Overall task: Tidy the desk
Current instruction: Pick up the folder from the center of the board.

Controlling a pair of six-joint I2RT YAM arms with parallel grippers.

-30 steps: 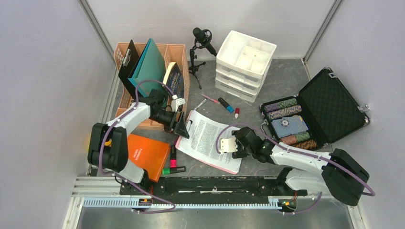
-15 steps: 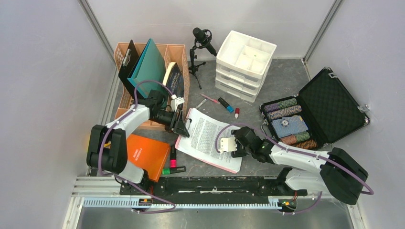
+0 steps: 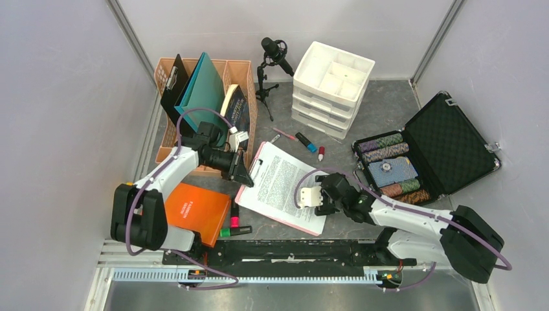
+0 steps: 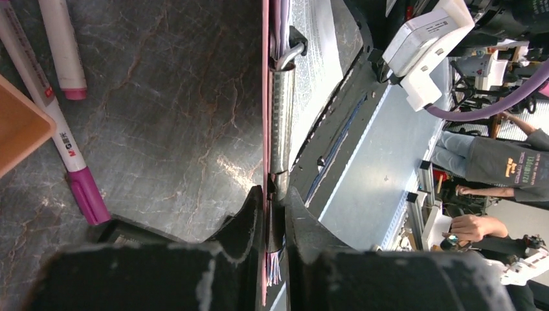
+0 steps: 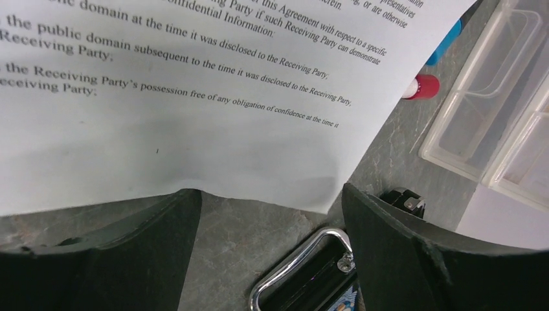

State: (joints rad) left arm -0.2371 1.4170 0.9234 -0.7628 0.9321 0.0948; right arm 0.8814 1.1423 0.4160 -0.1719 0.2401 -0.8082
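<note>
Clamped on the clip end of the pink clipboard of printed sheets, the left gripper is shown with its fingers pressed together on the board's thin edge, just below the bright metal clip. Compared with a second ago, the clip end has been raised a little near the slatted orange plastic crate at the far-left corner, while the left elbow has been swung out toward the left edge. The board is therefore judged to be in the middle of being lifted or dragged for filing in that crate (whether it is fully clear of the surface cannot be told). The right gripper is held with its jaws wide apart above the far-right corner of the top sheet. Nothing is gripped by it, and contact with the paper cannot be confirmed. The large dark grey stone-patterned desk is spread beneath everything, between the aluminium rail at the near edge and the grey walls. The clipboard is lying across its near-middle, so most of the tidying is judged to remain undone.
</note>
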